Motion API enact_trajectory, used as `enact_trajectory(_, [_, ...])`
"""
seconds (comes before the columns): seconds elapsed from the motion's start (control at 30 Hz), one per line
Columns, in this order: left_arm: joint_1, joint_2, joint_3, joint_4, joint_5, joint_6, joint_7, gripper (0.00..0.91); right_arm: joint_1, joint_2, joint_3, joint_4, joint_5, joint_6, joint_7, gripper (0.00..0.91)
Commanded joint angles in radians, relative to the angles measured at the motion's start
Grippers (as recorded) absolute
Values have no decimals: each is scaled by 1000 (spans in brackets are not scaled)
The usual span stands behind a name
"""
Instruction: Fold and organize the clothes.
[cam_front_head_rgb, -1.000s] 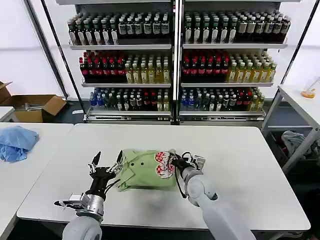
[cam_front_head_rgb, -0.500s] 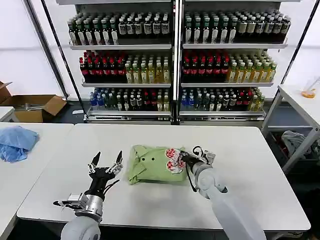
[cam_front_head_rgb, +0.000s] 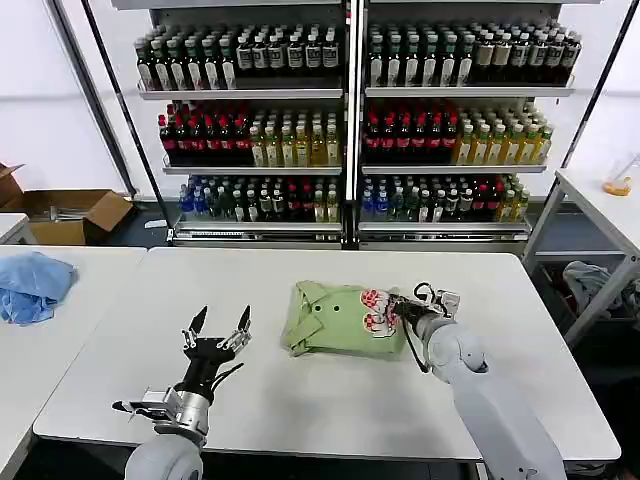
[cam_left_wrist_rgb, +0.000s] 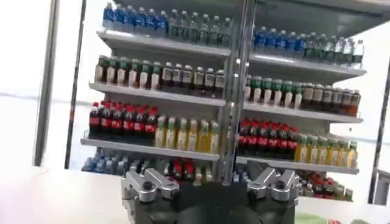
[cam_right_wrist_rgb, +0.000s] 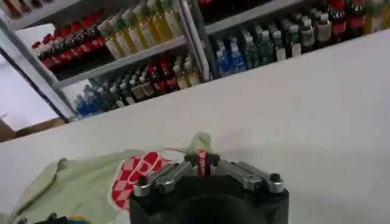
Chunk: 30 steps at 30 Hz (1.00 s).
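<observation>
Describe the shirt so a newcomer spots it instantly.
On the white table in front of the drink shelves, look right of centre: the shirt is a light green folded bundle. The right gripper is opening on its edge. Its red-and-white print separates it from the light blue cloth heap on the neighbouring table.

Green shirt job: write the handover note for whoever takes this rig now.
Right pincer: opening on the green shirt at its printed end, mid-table.
Left pincer: open, empty, raised over the table on the shirt's left, apart from it.
Shirt: bundled into a rough fold, red-and-white graphic at the right pincer's end.
Done: shirt gathered up.
Left: finish letting go, draw the right arm back.
</observation>
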Motion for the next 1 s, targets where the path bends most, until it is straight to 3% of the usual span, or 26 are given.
enact_trajectory(0.03, [3, 6, 9, -6, 39, -3, 2, 907, -103, -61, 14, 123, -495, 381, -89, 907])
enact_trajectory(0.07, [5, 6, 10, -8, 42, -4, 1, 907, -139, -69, 24, 150, -589, 447, -78, 907])
enact_trajectory(0.13, [11, 8, 12, -16, 57, -5, 2, 907, -208, -78, 37, 205, -637, 506, -55, 907])
enact_trajectory(0.23, [22, 11, 11, -28, 67, -4, 2, 907, -380, -91, 110, 325, -642, 524, -27, 907])
enact_trajectory(0.43, [40, 14, 8, -49, 70, -2, 4, 907, -623, -115, 274, 540, -557, 492, -61, 907])
enact_trajectory(0.6, [62, 16, -2, -71, 75, 1, 7, 907, -762, -97, 352, 613, -581, 488, -86, 907])
enact_trajectory(1.0, [118, 21, -25, -105, 94, 3, 15, 907, -832, -50, 353, 655, -610, 488, -93, 907])
